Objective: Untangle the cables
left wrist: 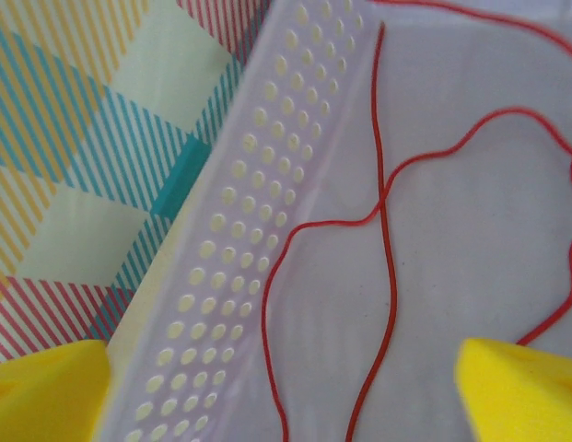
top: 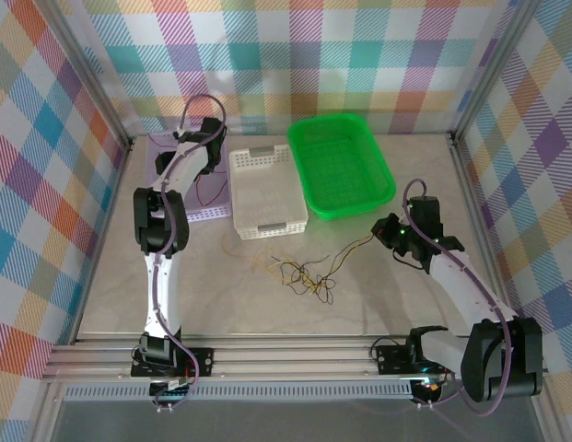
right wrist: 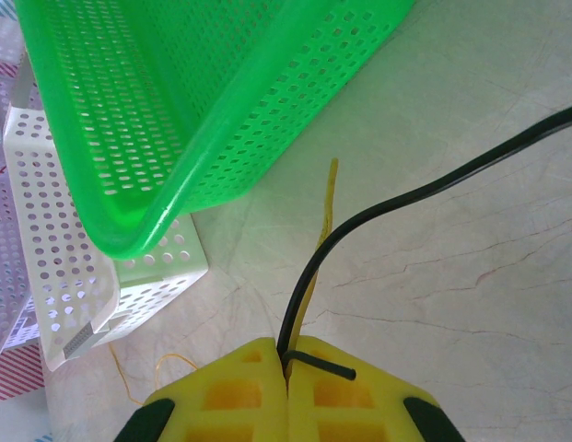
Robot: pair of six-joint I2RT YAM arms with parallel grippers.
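Note:
In the left wrist view a thin red cable [left wrist: 389,239] lies in loose loops on the floor of a lilac basket [left wrist: 258,184]. My left gripper [left wrist: 284,391] hovers over it, open wide, with nothing between its yellow fingertips [left wrist: 516,391]. A tangle of black and yellow cables [top: 299,274] lies on the table in front of the baskets. From it a black cable [right wrist: 378,216] and a yellow cable [right wrist: 330,198] run right to my right gripper [right wrist: 288,357], which is shut on both. In the top view the right gripper [top: 385,232] sits low over the table, right of the tangle.
Three baskets stand in a row at the back: the lilac basket [top: 155,158] at left, a white perforated basket [top: 267,193] in the middle, a green basket [top: 341,164] at right. Plaid walls enclose the table.

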